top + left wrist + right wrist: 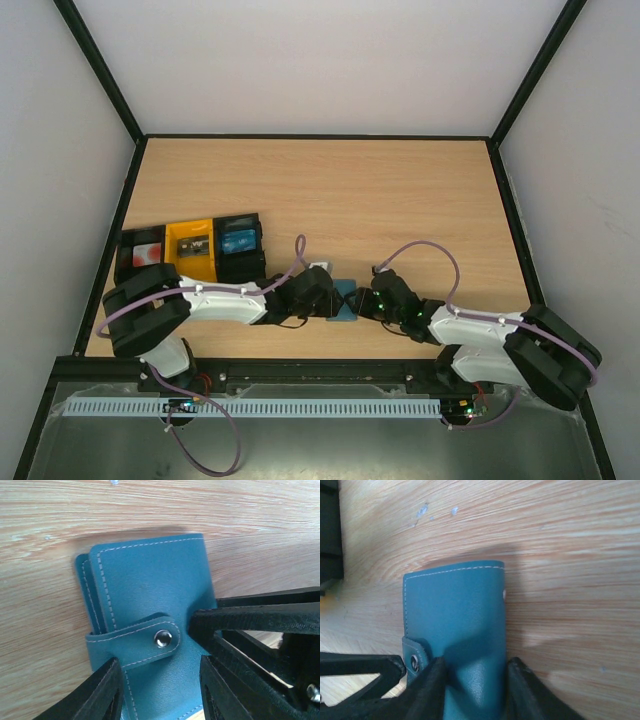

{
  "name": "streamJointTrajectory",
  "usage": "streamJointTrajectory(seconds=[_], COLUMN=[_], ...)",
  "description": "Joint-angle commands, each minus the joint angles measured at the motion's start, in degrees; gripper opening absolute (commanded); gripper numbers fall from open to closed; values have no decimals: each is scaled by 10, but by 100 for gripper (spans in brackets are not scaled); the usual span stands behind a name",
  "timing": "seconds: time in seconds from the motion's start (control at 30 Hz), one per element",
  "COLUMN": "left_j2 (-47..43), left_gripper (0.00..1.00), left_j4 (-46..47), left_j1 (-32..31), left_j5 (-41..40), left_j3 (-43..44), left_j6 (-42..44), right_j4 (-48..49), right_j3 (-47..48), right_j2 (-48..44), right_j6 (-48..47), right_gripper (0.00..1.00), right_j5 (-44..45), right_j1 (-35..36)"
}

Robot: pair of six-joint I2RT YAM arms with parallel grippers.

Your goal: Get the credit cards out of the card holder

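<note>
Around one closed card holder are two sets of fingers.

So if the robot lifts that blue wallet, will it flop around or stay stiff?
Probably fairly firm: the card holder lies closed, its snap tab fastened, so it shouldn't flap open. Its smooth, soft-looking cover might slip a little. Flat on the table, it won't roll.

Light wood table, plain white walls, black corner frame
</note>
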Motion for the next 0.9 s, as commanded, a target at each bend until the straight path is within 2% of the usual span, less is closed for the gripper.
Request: streamJointTrajectory(seconds=[0.0,0.13,0.37,0.63,0.87], left_j2=[16,13,8,23,16], left_gripper=[44,44,44,42,42], left_j4=[-31,-56,-57,-68,-149], left_j1=[6,14,24,39,40], left_j5=[-23,-31,-15,-16,-82], left_j3=[15,27,32,33,47], left_j6=[20,39,54,58,71], right_j4=[6,13,15,15,-11], right_j3=[-15,-16,-15,-14,-4], right_j2=[13,-4,-50,-61,-52], right_j6=[-2,-6,-12,-17,-48], right_gripper=[20,3,2,2,2], right_j5=[-11,-19,-41,-58,-70], right_j1=[0,0,0,0,0])
